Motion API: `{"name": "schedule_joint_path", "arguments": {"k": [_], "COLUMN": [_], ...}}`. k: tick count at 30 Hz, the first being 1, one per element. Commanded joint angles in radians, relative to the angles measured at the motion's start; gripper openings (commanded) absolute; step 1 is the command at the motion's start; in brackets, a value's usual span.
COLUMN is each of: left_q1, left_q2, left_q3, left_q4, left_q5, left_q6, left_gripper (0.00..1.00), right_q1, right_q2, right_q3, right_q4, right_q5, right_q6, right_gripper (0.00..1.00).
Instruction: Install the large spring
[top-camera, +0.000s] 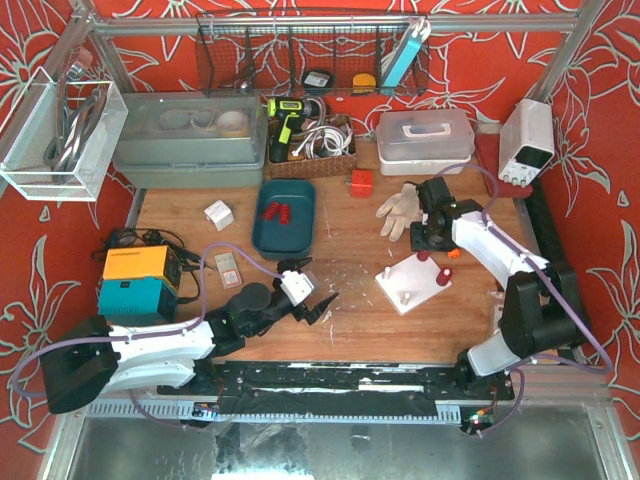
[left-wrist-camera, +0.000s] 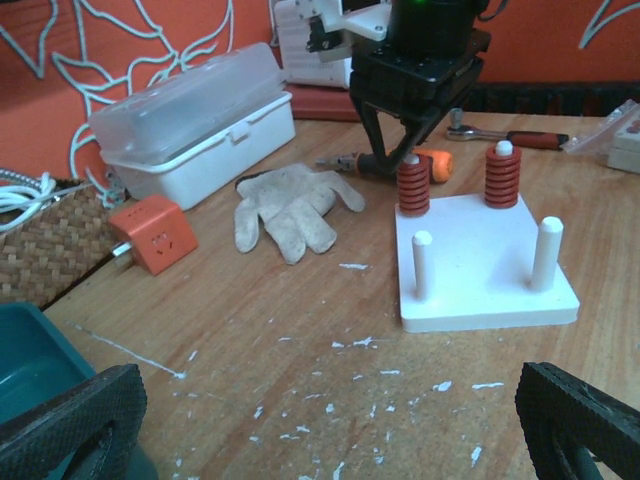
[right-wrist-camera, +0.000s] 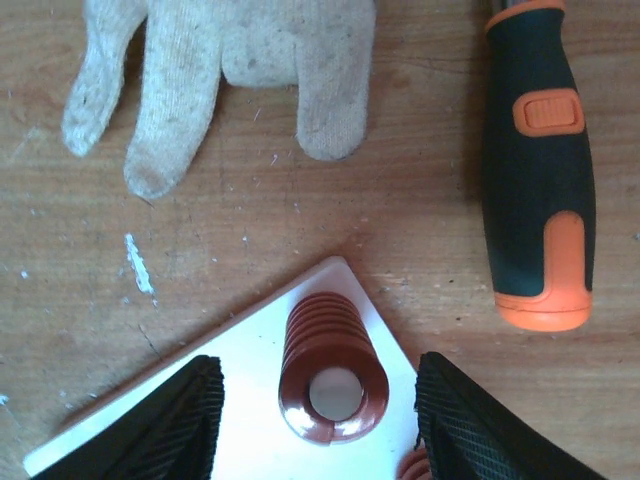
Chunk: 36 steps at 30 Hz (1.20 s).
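Left gripper (left-wrist-camera: 330, 430): jaws wide, empty | peg board (left-wrist-camera: 480, 270): two near pegs bare | large spring (right-wrist-camera: 333, 375): on far corner peg, seemingly seated | right gripper (left-wrist-camera: 402, 158): jaws parted, straddling spring, no grip | Risk: finger snagging coils on withdrawal would lift spring or drag board.

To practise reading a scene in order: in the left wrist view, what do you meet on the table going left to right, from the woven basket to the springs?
woven basket → orange cube → work glove → left red spring → right red spring
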Motion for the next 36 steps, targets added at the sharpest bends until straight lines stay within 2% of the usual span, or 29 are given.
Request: {"name": "schedule_joint_path", "arguments": {"k": [1, 8, 13, 16, 19, 22, 24, 30, 33, 34, 36], "left_q1": [-0.003, -0.003, 0.032, 0.11, 0.209, 0.308, 0.363, 0.516, 0.547, 0.553, 0.562], "left_q2": [-0.007, -0.049, -0.042, 0.005, 0.06, 0.12, 0.162, 0.354, 0.468, 0.506, 0.577], "left_q3": [0.01, 0.025, 0.148, 0.24, 0.311, 0.374, 0.396, 0.476, 0.544, 0.569, 0.611], "left_q4": [-0.016, -0.04, -0.224, -0.366, -0.454, -0.511, -0.511, -0.517, -0.555, -0.565, -0.577], "left_q5": [-0.055, -0.166, -0.263, -0.284, -0.272, -0.243, -0.225, -0.089, -0.041, -0.027, -0.018], "left_q6": [-0.006, -0.078, -0.215, -0.325, -0.4, -0.421, -0.421, -0.466, -0.462, -0.459, -0.458], "left_gripper": [1.0, 1.0, 1.0, 1.0, 1.0, 0.99, 0.88, 0.64, 0.43, 0.38, 0.37], "right_q1": [-0.003, 0.041, 0.135, 0.198, 0.239, 0.266, 0.276, 0.289, 0.297, 0.3, 0.306], "right_q2": [-0.026, -0.193, -0.359, -0.453, -0.471, -0.475, -0.484, -0.518, -0.539, -0.55, -0.562], "right_q3": [-0.003, 0.025, -0.047, -0.19, -0.252, -0.303, -0.331, -0.404, -0.428, -0.436, -0.457], "right_q4": [0.01, -0.006, 0.106, 0.268, 0.322, 0.365, 0.393, 0.487, 0.512, 0.517, 0.545], "right_q5": [-0.002, -0.033, -0.068, -0.056, -0.034, -0.013, -0.008, -0.052, -0.045, -0.038, -0.037], "right_q6": [0.022, 0.041, 0.051, 0.067, 0.09, 0.097, 0.107, 0.144, 0.153, 0.16, 0.17], "right_gripper": [0.58, 0.73, 0.82, 0.89, 0.98, 0.99, 0.99, 0.98, 0.97, 0.97, 0.97]}}
